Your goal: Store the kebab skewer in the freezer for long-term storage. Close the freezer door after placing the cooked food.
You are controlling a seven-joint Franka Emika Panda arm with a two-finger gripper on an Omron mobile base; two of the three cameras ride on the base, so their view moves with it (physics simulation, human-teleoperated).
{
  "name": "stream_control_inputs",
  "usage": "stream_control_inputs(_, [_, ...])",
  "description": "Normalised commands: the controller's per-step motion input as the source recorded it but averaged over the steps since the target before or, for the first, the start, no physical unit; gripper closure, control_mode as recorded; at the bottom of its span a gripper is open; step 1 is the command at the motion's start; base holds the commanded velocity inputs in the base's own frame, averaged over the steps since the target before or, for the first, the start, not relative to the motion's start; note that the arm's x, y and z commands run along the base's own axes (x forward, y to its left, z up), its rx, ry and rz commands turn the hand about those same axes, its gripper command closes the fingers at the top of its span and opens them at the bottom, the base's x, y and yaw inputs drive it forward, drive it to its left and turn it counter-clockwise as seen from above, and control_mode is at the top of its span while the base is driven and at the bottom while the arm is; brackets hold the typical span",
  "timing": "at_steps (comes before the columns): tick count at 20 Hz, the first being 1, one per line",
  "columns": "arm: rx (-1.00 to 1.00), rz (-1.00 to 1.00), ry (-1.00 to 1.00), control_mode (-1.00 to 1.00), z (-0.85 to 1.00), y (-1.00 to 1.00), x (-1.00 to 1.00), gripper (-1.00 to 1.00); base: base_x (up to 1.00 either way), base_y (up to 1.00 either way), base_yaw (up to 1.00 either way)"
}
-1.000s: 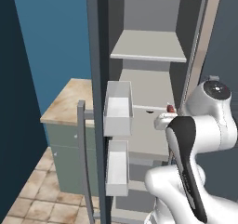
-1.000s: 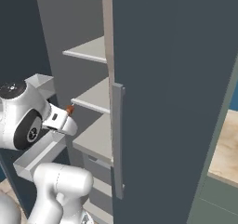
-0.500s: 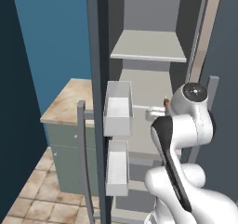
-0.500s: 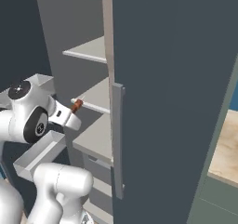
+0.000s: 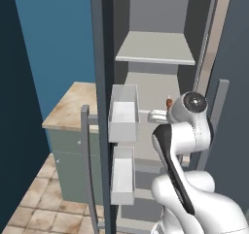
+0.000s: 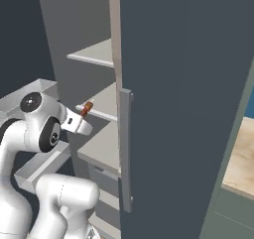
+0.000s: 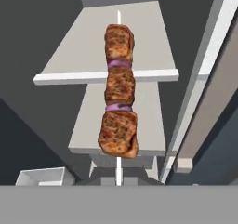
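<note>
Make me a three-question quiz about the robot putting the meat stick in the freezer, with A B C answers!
1. Where is the kebab skewer?
A. In the air before the freezer shelves
B. On the floor
C. In a door bin

2. How many brown meat chunks are on the stick?
A. One
B. Three
C. Six

3. Is the freezer door open or shut?
A. Shut
B. Open
C. Taken off

Answers: 1 A, the hand view shows it raised above the shelves, touching none. 2 B, three chunks with purple slices between them. 3 B, the left base view shows the door swung out, its white bins and the shelves showing.
</note>
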Motion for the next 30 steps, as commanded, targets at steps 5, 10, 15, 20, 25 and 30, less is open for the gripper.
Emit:
stream_control_inputs(5, [0.00,0.00,-0.01,-1.00,-0.08,0.00,0.48,1.00,0.00,0.00,0.00])
stream_control_inputs(10, [0.00,0.00,0.00,-1.00,-0.07,0.00,0.46,1.00,0.00,0.00,0.00])
stream_control_inputs(15, [0.00,0.00,0.00,-1.00,0.00,-0.01,0.54,1.00,0.00,0.00,0.00])
stream_control_inputs(20, [0.00,0.00,0.01,-1.00,-0.04,-0.12,0.51,1.00,0.00,0.00,0.00])
stream_control_inputs(25, [0.01,0.00,0.06,-1.00,-0.01,-0.11,0.52,1.00,0.00,0.00,0.00])
stream_control_inputs(30, [0.00,0.00,0.08,-1.00,0.00,-0.06,0.52,1.00,0.00,0.00,0.00])
